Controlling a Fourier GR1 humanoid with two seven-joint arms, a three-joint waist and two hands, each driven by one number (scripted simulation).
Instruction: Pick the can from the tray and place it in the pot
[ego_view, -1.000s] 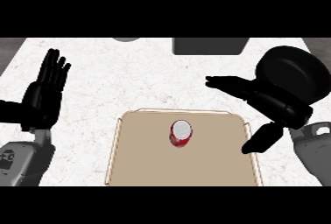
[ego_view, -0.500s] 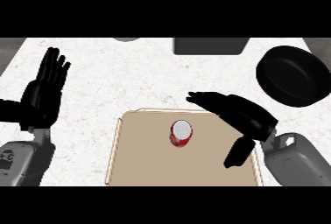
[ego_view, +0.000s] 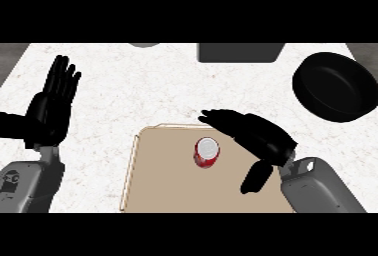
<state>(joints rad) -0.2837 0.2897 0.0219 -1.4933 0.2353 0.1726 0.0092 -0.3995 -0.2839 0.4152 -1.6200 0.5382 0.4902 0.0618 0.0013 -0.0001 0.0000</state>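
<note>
now the right hand (ego_view: 251, 137) has swung in from beside the pot (ego_view: 336, 92) and hangs over the tray (ego_view: 159, 185), just right of the can (ego_view: 207, 152), with its fingers held together and the thumb hanging low, holding nothing. judging by that, the reach is nearly done and the grasp is next. the can stands upright on the tray, untouched. the pot, well apart at the upper right, looks empty. the left hand (ego_view: 48, 107) rests open at the left edge, unmoved.

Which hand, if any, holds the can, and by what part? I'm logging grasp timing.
Neither. The can stands free on the tray; the right hand is open beside it, the left hand rests open.
</note>
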